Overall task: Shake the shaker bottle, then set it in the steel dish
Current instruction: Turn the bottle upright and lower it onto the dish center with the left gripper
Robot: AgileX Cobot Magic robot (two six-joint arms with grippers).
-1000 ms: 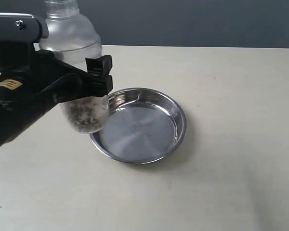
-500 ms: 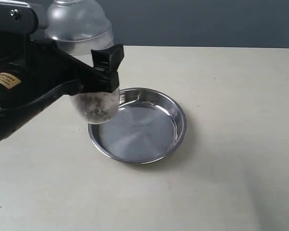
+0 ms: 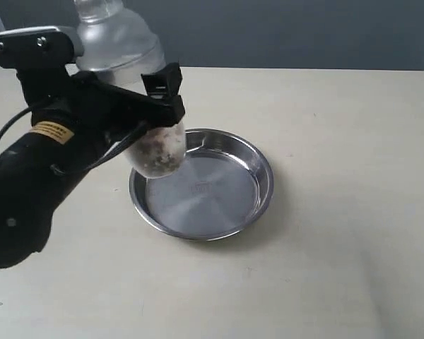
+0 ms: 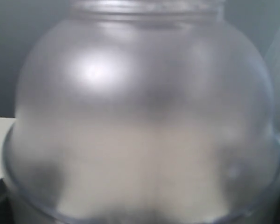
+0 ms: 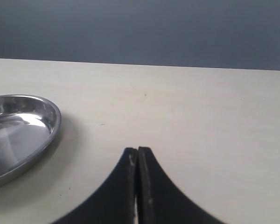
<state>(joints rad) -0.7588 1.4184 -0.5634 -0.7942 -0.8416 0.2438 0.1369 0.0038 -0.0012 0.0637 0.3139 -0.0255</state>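
Note:
My left gripper is shut on the shaker bottle and holds it in the air, tilted, over the left rim of the steel dish. Brownish granules sit in the bottle's lower end, which hangs just above the dish. The frosted dome of the shaker bottle fills the left wrist view and the jaws show at both lower corners. My right gripper is shut with nothing in it, above the bare table to the right of the steel dish. It does not show in the exterior view.
The cream table stretches around the dish, with a dark wall behind its far edge. The left arm's black body covers the table's left part.
The left gripper has carried the bottle to the right, from beside the dish's left edge to above its rim. The bottle's tilt has shifted. The dish has stayed put.

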